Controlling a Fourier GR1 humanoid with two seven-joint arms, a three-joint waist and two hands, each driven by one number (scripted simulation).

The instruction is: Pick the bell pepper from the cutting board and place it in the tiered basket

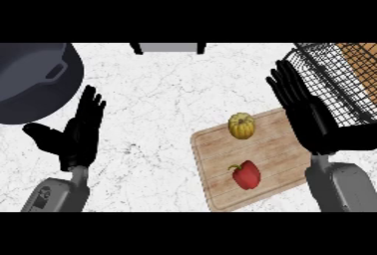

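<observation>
Head view: red bell pepper lies on cutting board; right hand and left hand fingers straight, holding nothing.

Glossy red bell pepper, grained wooden cutting board, black wire tiered basket, veined white marble-look counter.

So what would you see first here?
The red bell pepper jumps out, lying on the wooden cutting board at the lower right, with a ribbed yellow vegetable near the board's far edge. Two black hands are open: the left hand at the left, and the right hand beside the black wire basket at the upper right.
</observation>
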